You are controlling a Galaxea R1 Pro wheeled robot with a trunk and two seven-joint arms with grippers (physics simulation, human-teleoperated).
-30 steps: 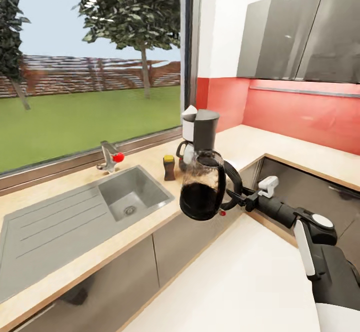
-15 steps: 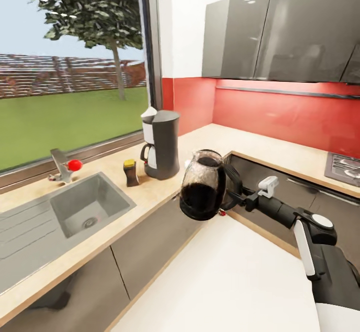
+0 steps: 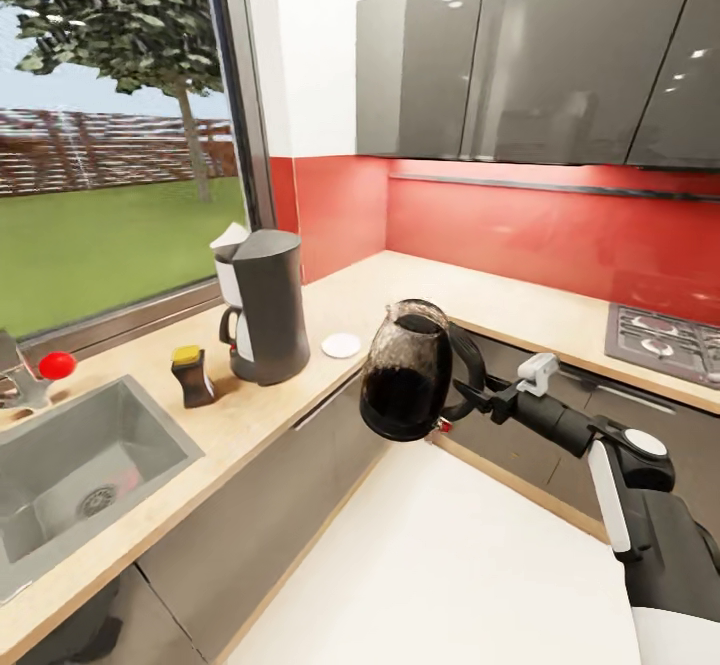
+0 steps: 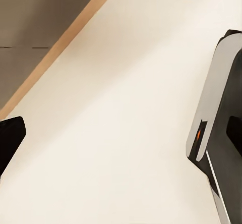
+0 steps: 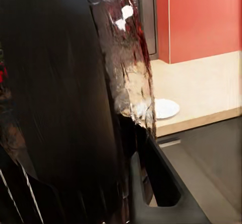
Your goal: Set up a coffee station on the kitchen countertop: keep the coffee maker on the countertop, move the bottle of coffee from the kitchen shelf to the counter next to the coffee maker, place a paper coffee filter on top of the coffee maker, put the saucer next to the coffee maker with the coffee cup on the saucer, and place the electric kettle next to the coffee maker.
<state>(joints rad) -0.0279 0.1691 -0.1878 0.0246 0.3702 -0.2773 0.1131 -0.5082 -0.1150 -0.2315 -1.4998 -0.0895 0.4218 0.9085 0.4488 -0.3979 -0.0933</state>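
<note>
My right gripper is shut on the handle of the electric kettle, a glass jug with dark contents, held in the air in front of the counter's edge. The kettle's dark body looms close in the right wrist view. On the countertop stands the black coffee maker with a white paper filter on top. To its left stands the small dark bottle of coffee with a yellow lid. A white saucer lies to the maker's right, bare on top.
A steel sink and a faucet with a red knob sit at the counter's left. A stove is at the right, grey wall cabinets above. The left wrist view looks down on pale floor.
The whole view has swung to the right, so the counter's things sit further left in the picture. The kettle stays in my right gripper at the same spot in view.
</note>
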